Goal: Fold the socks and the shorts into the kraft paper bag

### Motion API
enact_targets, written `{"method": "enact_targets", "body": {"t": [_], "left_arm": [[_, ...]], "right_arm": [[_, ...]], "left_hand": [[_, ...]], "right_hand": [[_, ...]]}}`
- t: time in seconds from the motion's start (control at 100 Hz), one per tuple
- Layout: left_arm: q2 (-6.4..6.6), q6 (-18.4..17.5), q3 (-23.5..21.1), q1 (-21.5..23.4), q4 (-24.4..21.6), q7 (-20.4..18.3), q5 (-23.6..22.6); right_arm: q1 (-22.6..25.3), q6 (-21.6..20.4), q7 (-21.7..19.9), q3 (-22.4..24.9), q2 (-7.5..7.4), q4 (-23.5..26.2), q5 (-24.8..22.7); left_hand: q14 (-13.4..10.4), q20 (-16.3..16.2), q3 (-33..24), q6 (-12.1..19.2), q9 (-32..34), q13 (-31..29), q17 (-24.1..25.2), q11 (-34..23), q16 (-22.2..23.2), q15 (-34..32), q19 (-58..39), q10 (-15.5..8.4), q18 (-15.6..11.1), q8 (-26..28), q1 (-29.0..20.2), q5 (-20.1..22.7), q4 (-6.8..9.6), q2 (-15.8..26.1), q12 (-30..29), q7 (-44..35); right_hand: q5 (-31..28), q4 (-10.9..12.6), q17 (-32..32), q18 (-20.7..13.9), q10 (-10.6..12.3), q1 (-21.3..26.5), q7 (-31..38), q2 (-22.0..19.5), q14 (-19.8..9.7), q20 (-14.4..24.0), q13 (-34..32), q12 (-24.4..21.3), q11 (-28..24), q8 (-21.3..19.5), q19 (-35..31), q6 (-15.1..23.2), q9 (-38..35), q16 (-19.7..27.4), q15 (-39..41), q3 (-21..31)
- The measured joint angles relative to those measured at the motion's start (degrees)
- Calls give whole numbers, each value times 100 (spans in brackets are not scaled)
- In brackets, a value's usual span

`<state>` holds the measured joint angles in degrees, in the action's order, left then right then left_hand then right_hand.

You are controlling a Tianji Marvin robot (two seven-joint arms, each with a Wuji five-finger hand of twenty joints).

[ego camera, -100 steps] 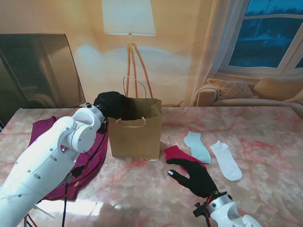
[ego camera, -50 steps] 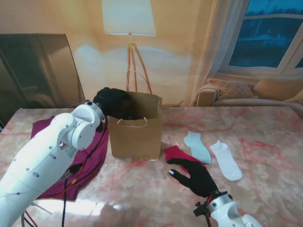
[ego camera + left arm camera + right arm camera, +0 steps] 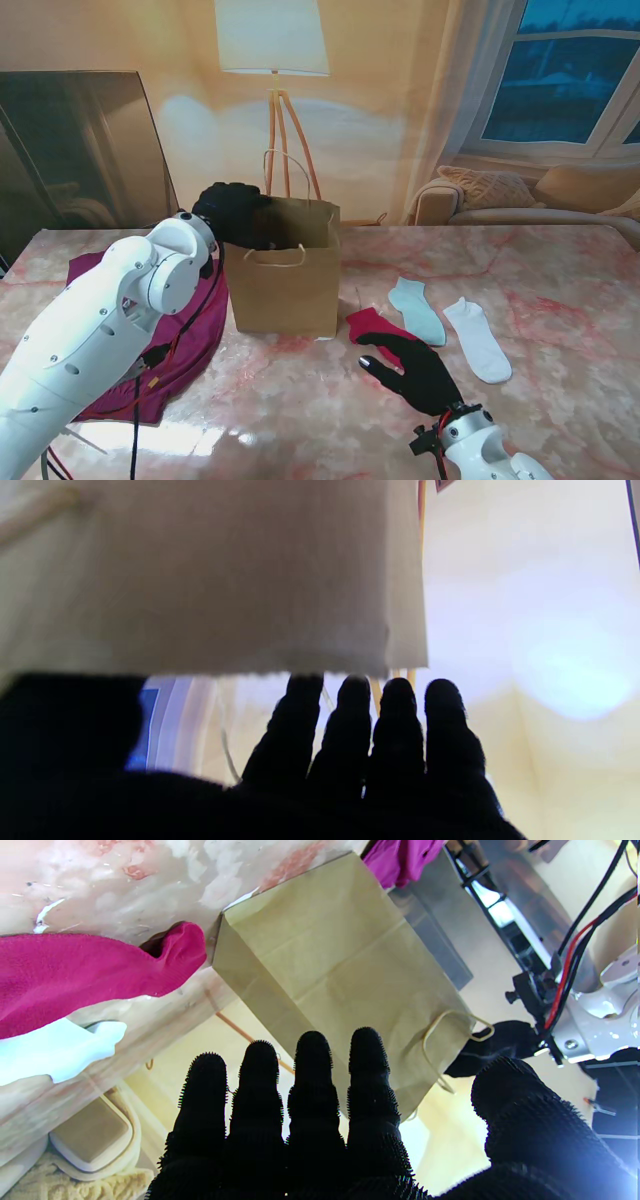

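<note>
Left hand farther left, higher.

Stand camera: high, looking down across the surface. Left wrist camera: close to the paper bag's upper edge, facing upward. Right wrist camera: near, facing the paper bag, shared with the stand view.

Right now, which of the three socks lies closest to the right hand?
The red sock, partly under the right hand. The pale green sock and white sock lie farther right.

bag interior hidden, shorts partly behind left arm
</note>
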<state>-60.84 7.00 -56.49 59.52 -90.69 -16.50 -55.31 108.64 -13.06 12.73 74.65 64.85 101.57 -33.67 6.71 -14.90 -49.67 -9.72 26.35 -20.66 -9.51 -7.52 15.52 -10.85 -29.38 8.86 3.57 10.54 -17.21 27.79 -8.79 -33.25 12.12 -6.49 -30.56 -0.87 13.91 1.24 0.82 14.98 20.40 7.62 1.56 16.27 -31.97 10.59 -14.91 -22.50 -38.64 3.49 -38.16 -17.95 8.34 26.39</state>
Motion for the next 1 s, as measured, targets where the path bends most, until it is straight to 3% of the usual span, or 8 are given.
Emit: {"method": "enact_targets", "body": {"t": [0.08, 0.16, 0.25, 0.32, 0.51, 0.73, 0.91, 1.0], "left_arm": [[-12, -2, -111, 113, -73, 264, -4], [-19, -22, -255, 243, -245, 233, 24], [-20, -118, -389, 385, -467, 246, -70], [-20, -132, -468, 493, -659, 239, -252], [-40, -164, -989, 995, -1283, 278, -281], [-102, -476, -1765, 2012, -2006, 1106, 113], [-173, -772, -2304, 2857, -2428, 1817, 48], [-208, -927, -2499, 3257, -2595, 2105, 419]], "right_arm": [[0, 0, 0, 0, 1, -1, 0], [0, 0, 0, 0, 2, -2, 7], [6, 0, 14, 3, 4, -2, 1], [11, 0, 47, 7, 5, -2, -21], [32, 13, 51, 60, 11, 7, -27], [66, 73, 56, 140, 13, 75, -132], [148, 95, 47, 211, 12, 220, -217], [198, 104, 47, 235, 11, 281, -262]], "left_hand": [[-82, -100, 421, 178, 151, -161, -53, -12, 26, -2, -135, -122, -22, 95, -348, 167, -1, 380, 51, -80], [-122, -114, 785, 318, 224, -203, -82, -62, 61, -6, -197, -153, -48, 161, -621, 266, -1, 585, 102, -207], [-156, -117, 999, 434, 339, -279, -120, -91, 84, -10, -250, -234, -81, 210, -691, 282, -2, 709, 114, -228], [-198, -117, 1393, 502, 455, -419, -131, -91, 116, -10, -284, -314, -86, 222, -901, 285, -2, 1071, 168, -285], [-214, -118, 2256, 547, 511, -494, -137, -92, 133, -7, -301, -321, -143, 234, -1049, 286, -3, 1562, 205, -296], [-216, -118, 2711, 537, 511, -494, -127, -68, 135, 1, -304, -321, -144, 240, -1183, 288, 35, 1683, 206, -296], [-216, -118, 2854, 505, 511, -494, -126, -58, 135, 10, -252, -321, -144, 240, -1192, 289, 35, 1776, 207, -296], [-216, -118, 2914, 499, 511, -494, -125, -56, 135, 52, -243, -321, -144, 240, -1335, 349, 36, 1795, 207, -344]], "right_hand": [[-10, 0, 0, 0, 0, 0, 0, 0, 0, 0, 0, 0, 0, 0, 0, 0, 0, 0, 0, 0], [-11, 0, 0, 0, 0, 0, 0, 0, 0, 0, 0, 0, 0, 0, 0, 0, -1, 0, 0, 0], [-11, 0, 0, 0, 0, 0, 0, 0, 0, 0, 0, 0, 0, 0, 0, 0, -1, 0, 0, 0], [-12, 0, 0, 0, 0, 0, 0, 0, 0, 0, 0, 0, 0, 0, 0, 0, -2, 0, 0, 0], [-13, 0, 4, 0, 0, 0, 0, 0, 0, 0, 0, 0, 0, -9, 0, 0, -2, 0, 0, 0], [-13, 0, 4, 0, 0, 0, 0, 0, 0, 0, 0, 0, 0, -36, 0, 0, -3, 0, 0, 0], [-13, 0, 4, 0, 0, 0, 0, 0, 0, 0, 0, 0, 0, -36, 0, 0, -3, 0, 0, 0], [-13, 0, 6, 0, 0, 0, 0, 0, 0, 0, 0, 0, 0, -36, 0, 0, -3, 0, 0, 0]]}}
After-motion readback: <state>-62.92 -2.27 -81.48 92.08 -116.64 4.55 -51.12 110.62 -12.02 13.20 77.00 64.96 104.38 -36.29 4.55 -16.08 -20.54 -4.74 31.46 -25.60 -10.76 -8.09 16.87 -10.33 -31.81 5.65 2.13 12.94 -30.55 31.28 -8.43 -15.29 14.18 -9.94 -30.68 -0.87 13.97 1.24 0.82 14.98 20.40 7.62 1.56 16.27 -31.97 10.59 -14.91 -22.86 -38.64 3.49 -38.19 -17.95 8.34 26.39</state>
